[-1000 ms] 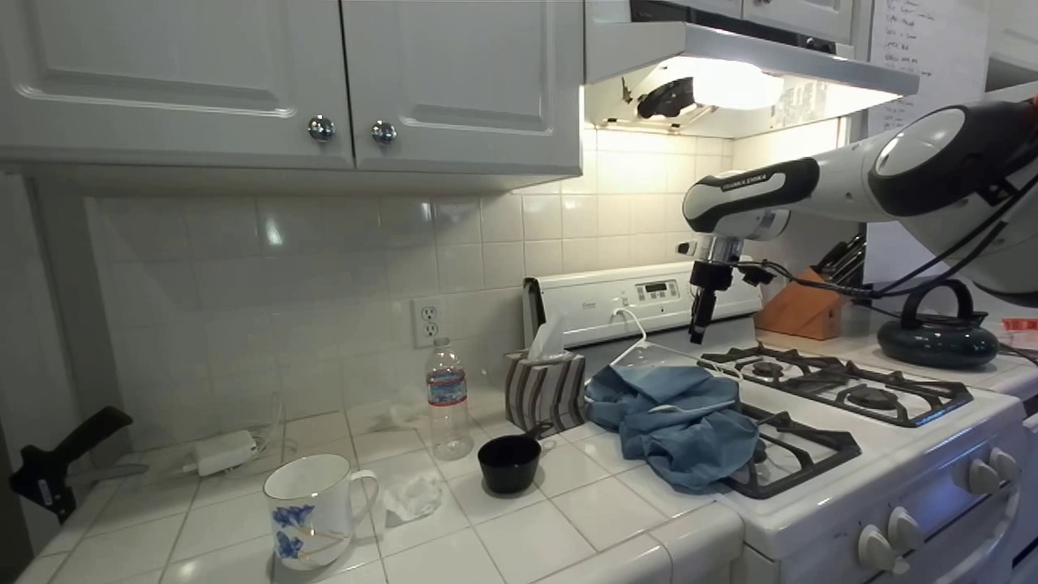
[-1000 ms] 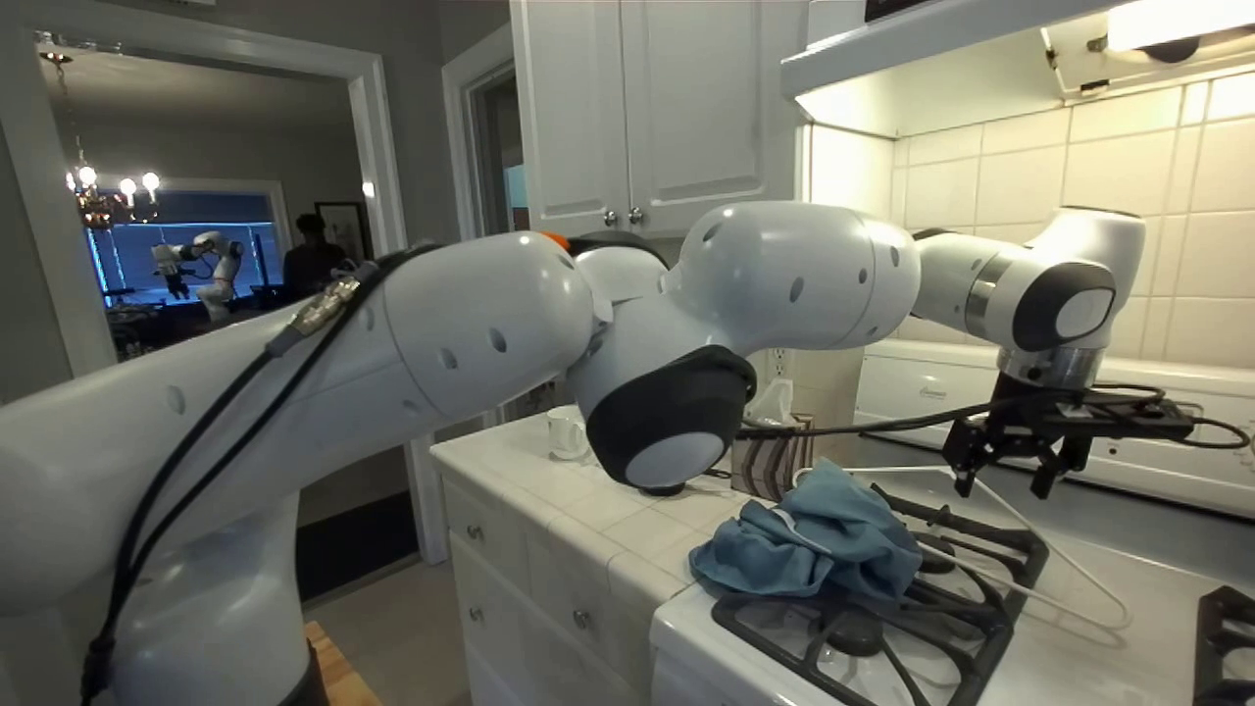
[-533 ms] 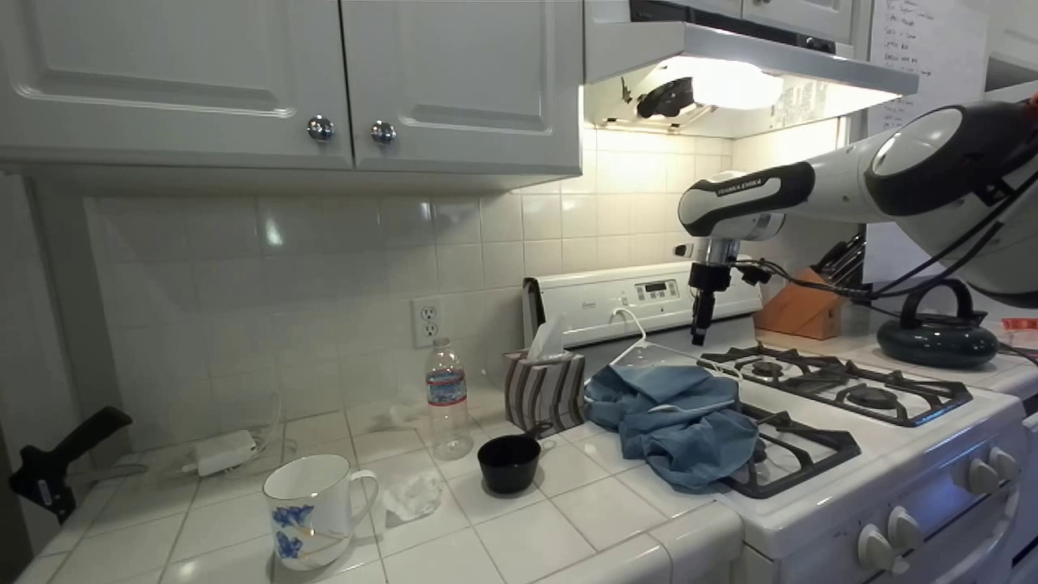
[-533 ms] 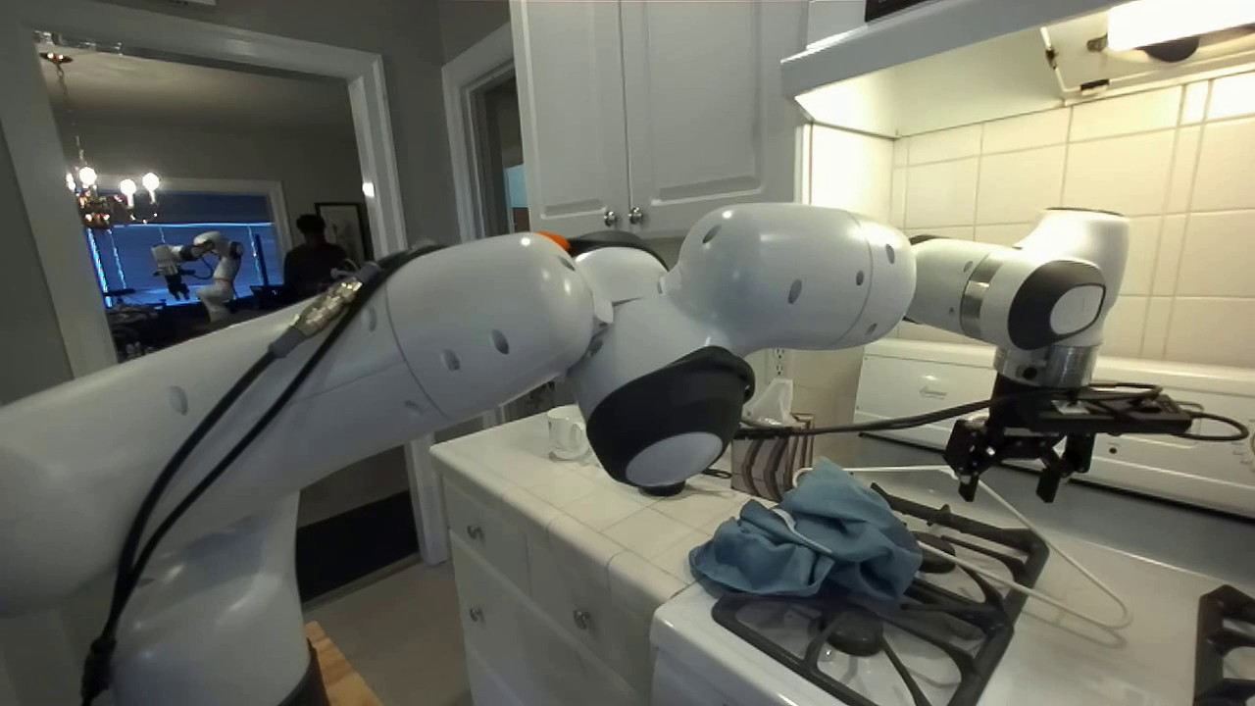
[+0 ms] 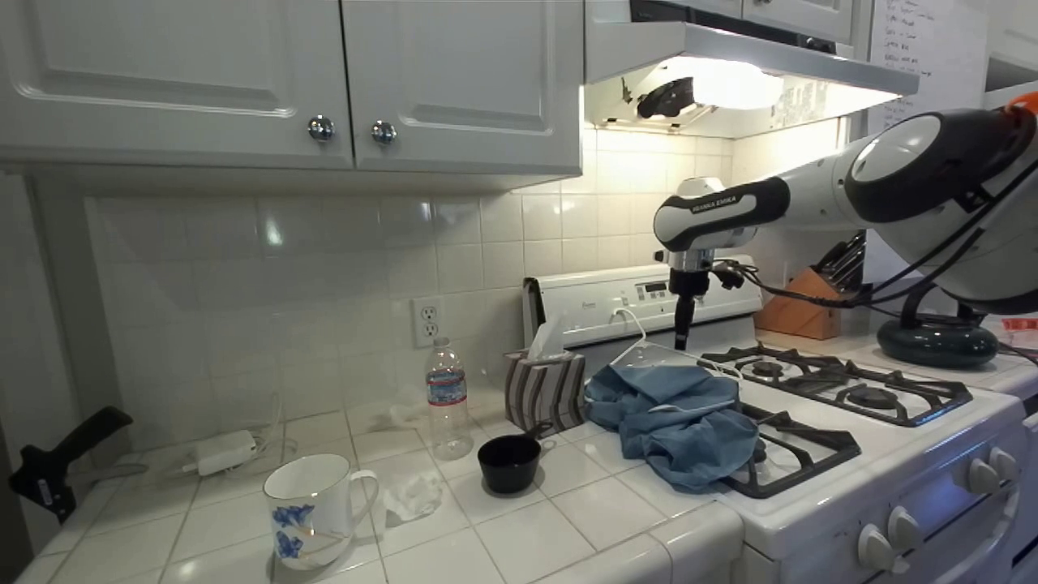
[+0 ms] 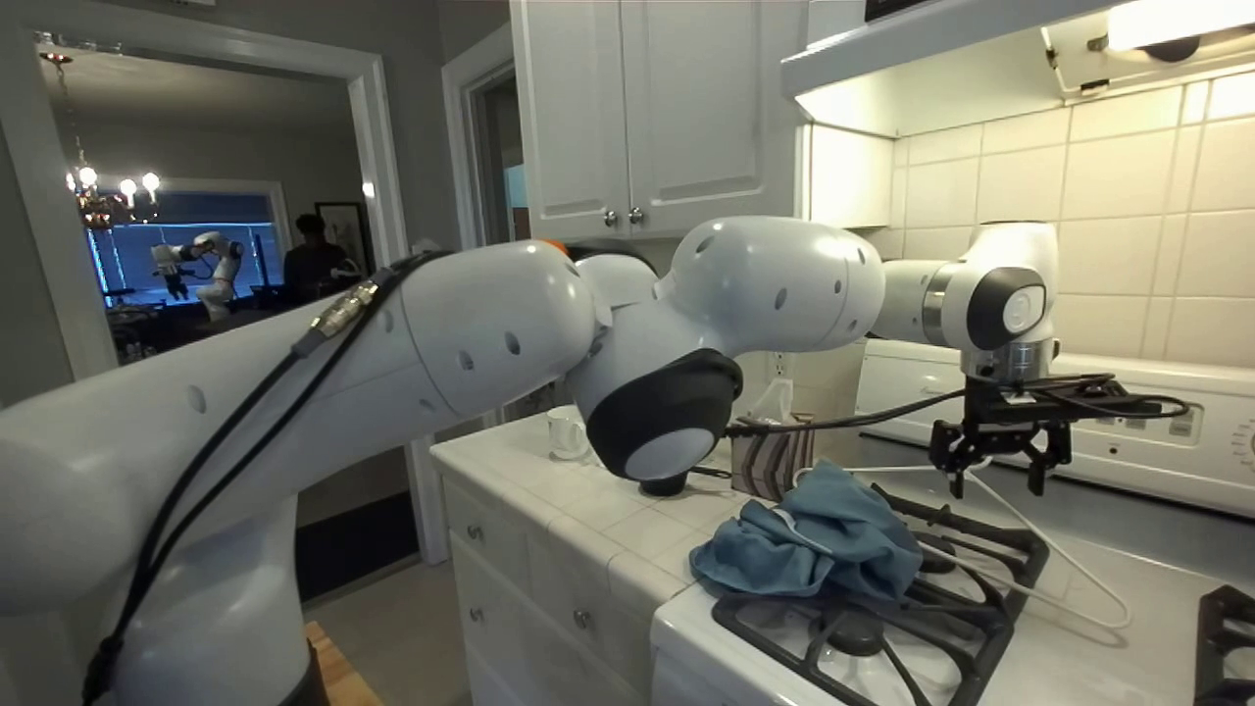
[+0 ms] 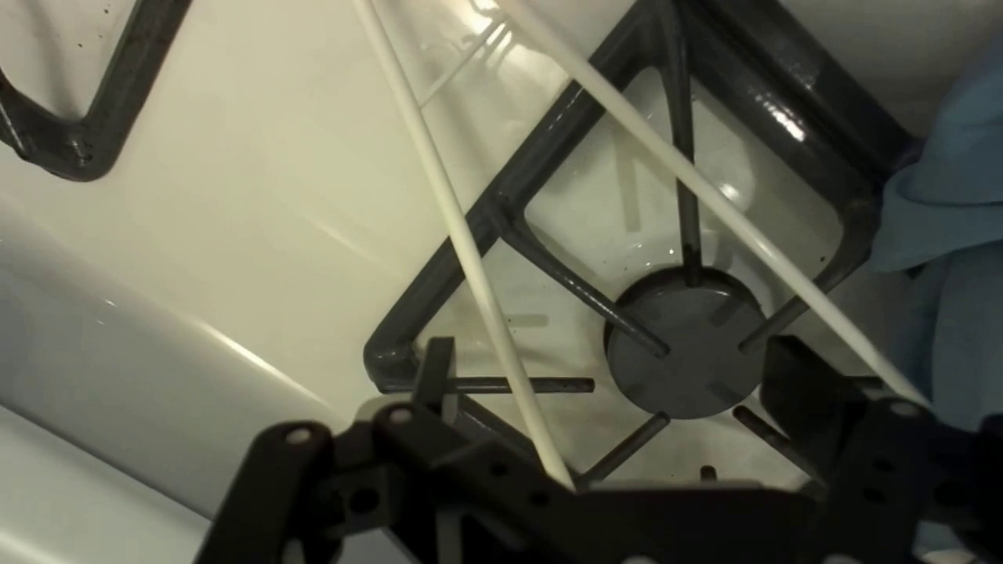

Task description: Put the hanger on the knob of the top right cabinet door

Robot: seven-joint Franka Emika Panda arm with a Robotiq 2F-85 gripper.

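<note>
The thin white hanger (image 7: 470,257) rests over the stove, its near corner (image 6: 1124,614) reaching past the grate, and part of it meets the blue cloth. Its hooked top (image 5: 644,332) stands up near the stove's back panel. Just above, my gripper (image 6: 997,482) points downward, apart from the hanger as far as I can see. In the wrist view the jaws of the gripper (image 7: 615,362) are wide open, with one hanger bar passing below between the fingers. Up on the right cabinet door (image 5: 486,81) is a round chrome knob (image 5: 383,132), bare.
Crumpled blue cloth (image 5: 673,422) lies across the counter edge and burner grate (image 6: 853,637). A striped tissue box (image 5: 545,391), water bottle (image 5: 448,405), black cup (image 5: 509,464) and floral mug (image 5: 312,511) stand on the counter. The range hood (image 5: 778,61) juts out above.
My arm has moved left in both exterior views, bringing the gripper over the hanger's upper part. The jaws have stayed open. Hanger and cloth have not moved.
</note>
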